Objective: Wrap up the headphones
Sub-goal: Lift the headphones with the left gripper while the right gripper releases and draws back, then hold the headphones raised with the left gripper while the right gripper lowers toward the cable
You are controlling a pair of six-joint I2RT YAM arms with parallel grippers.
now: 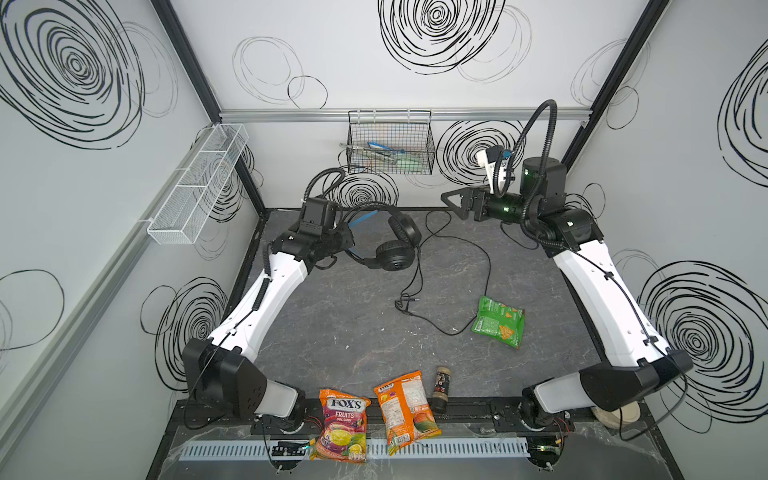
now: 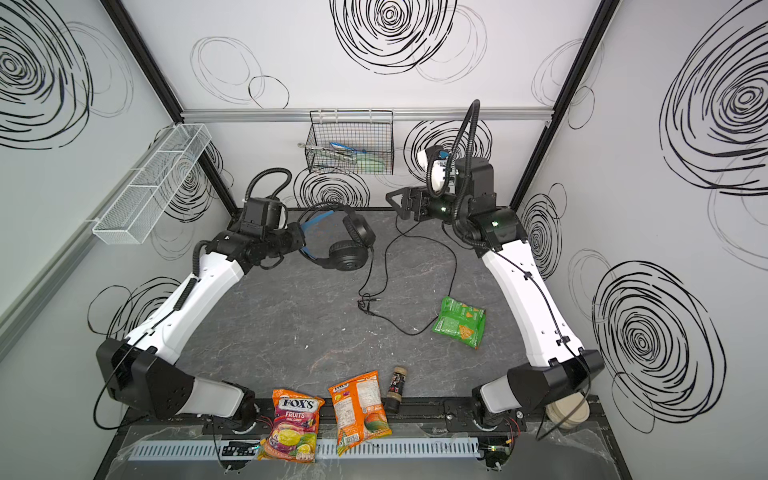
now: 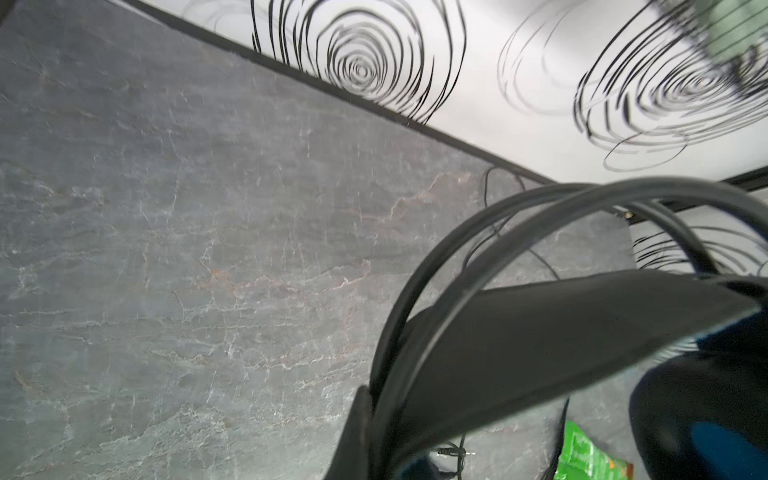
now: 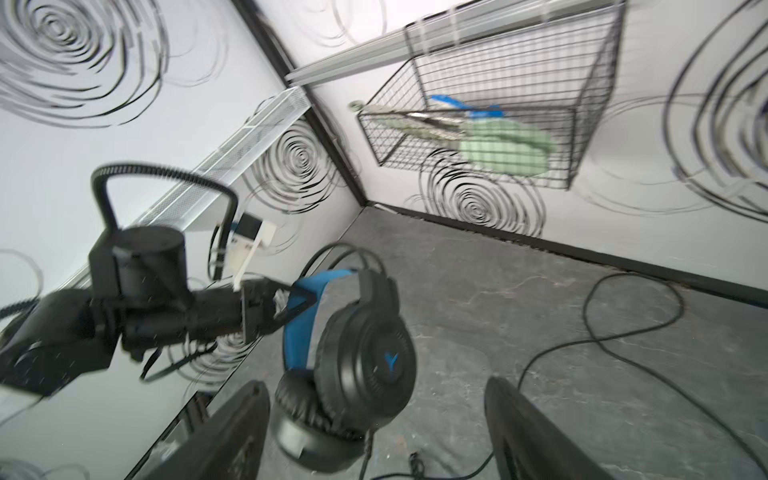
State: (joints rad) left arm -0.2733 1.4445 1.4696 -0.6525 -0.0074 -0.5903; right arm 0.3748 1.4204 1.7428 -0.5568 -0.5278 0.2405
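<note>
My left tool [image 1: 348, 240] clenched on blue inner band of big black over-ear headphones [image 1: 392, 255], near far-left desk corner. My right tool [image 1: 446, 198] released, empty, raised over far edge. Thin black cable [image 1: 488, 270] sprawls across grey slate-look desk [image 1: 332, 332]. Orange-and-purple candy bag [image 1: 343, 424], near edge, reads "FOX'S FRUITS". White walls [image 1: 353, 62], black scribbled swirls.

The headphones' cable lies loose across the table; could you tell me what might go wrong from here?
1. The cable runs beside the green snack bag; winding may drag it.
2. The left jaws pinch only the headphones' blue headband, so the cups could swing or slip.
</note>
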